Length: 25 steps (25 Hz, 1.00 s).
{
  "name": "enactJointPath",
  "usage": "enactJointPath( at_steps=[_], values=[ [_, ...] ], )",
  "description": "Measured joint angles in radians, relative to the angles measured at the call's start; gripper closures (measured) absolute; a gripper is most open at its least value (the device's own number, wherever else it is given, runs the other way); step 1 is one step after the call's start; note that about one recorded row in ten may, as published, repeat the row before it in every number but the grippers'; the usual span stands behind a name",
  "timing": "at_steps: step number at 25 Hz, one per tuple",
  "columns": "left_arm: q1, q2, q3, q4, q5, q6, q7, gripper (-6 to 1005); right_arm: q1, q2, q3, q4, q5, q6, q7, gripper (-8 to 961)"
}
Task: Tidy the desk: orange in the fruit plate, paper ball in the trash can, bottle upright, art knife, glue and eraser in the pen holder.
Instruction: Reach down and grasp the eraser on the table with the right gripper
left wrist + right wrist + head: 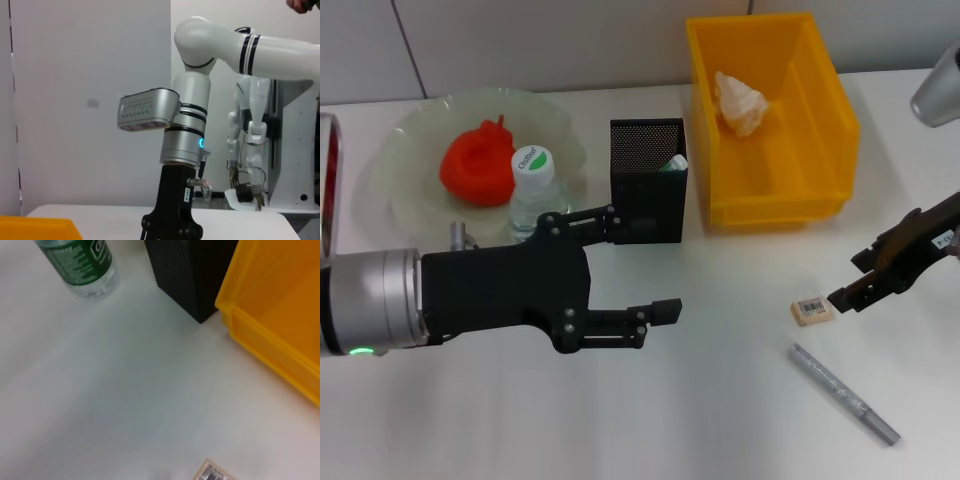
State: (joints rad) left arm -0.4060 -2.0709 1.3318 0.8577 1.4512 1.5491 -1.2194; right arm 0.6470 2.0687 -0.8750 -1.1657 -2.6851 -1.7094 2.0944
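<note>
White worktop (650, 420) under everything, pale panelled wall (520, 40) behind it with dark seams, and a second white robot (255, 135) standing idle off in the background.

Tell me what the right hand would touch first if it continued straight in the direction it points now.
Probably the small tan eraser with a barcode label: the right hand points toward it, its tips just beside it. Height above the white table is unclear, so it might pass over.
</note>
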Motion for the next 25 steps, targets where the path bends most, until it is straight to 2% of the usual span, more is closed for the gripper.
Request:
enactJointPath(
  at_steps=[10,25],
  values=[
    [-0.005,0.000,0.046,0.000,0.000,-0.037,0.000,200,0.020,0.006,-0.093,0.065,-0.014,0.056,0.016,247],
    [-0.010,0.000,0.087,0.000,0.000,-0.065,0.000,200,0.063,0.007,-0.112,0.105,-0.056,0.078,0.025,247]
  ],
)
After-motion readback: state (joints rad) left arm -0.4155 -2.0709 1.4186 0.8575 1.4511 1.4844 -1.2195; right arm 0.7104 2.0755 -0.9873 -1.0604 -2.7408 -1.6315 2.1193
